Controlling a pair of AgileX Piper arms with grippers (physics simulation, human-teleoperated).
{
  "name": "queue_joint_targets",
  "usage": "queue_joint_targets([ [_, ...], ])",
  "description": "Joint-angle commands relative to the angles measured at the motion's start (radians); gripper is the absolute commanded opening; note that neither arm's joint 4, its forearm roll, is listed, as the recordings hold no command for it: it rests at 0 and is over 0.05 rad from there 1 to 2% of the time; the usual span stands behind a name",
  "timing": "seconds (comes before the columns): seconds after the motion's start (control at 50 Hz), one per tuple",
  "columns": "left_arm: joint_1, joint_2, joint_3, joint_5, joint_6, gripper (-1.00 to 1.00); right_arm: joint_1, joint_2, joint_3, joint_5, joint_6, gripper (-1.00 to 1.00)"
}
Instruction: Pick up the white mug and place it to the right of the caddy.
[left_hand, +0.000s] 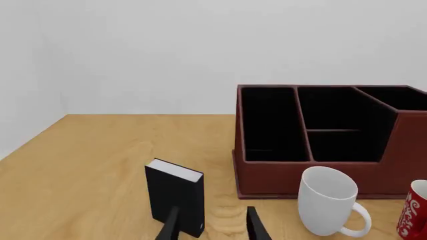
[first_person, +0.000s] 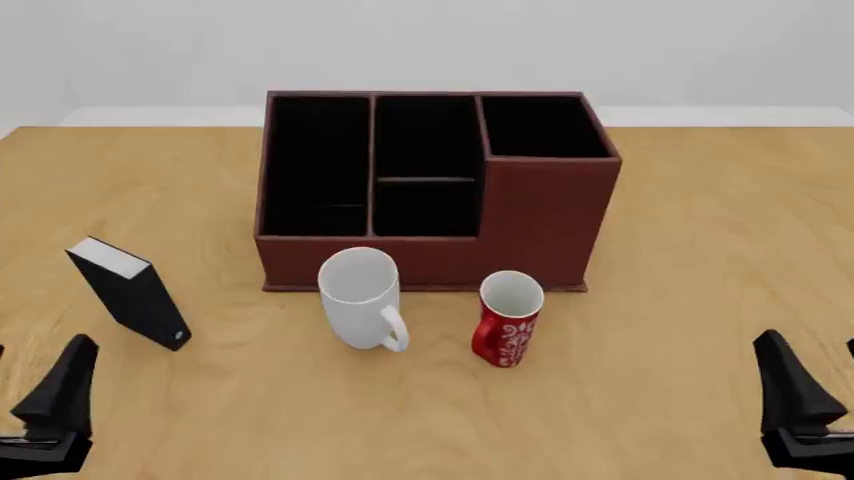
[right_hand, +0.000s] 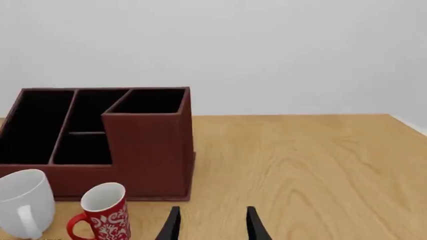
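The white mug (first_person: 360, 297) stands upright on the table just in front of the caddy (first_person: 534, 220), its handle toward the near side. The caddy is a large reddish-brown box with black compartments and a taller section at its right. Both grippers hang low at the near edge, far from the mug: my left gripper (first_person: 30, 385) at the near left and my right gripper (first_person: 817, 380) at the near right. Each is open and holds nothing. In the left wrist view the mug (left_hand: 325, 200) and caddy (left_hand: 300, 180) lie ahead of the open left gripper (left_hand: 213, 225).
A red mug (first_person: 509, 320) with a white pattern stands just right of the white mug. A small black box (first_person: 130, 292) with a white top stands at the near left, close ahead of the left fingers. Bare wooden table (first_person: 721, 230) lies right of the caddy.
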Motion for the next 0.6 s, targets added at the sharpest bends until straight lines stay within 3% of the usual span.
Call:
queue_joint_targets([
  [0.02, 0.0, 0.0, 0.0, 0.0, 0.0, 1.0, -0.001, -0.028, -0.017, 0.035, -0.04, 1.0],
  [0.06, 0.0, 0.0, 0.0, 0.0, 0.0, 1.0, 0.011, -0.025, -0.023, 0.031, -0.006, 1.0],
  [0.18, 0.0, 0.0, 0.0, 0.0, 0.0, 1.0, 0.028, -0.029, -0.069, 0.059, 0.0, 1.0],
  [0.38, 0.0, 0.0, 0.0, 0.0, 0.0, 1.0, 0.094, -0.029, -0.252, 0.202, -0.009, 1.0],
  [0.6, 0.0, 0.0, 0.0, 0.0, 0.0, 1.0, 0.191, 0.036, -0.413, 0.264, -0.057, 1.0],
])
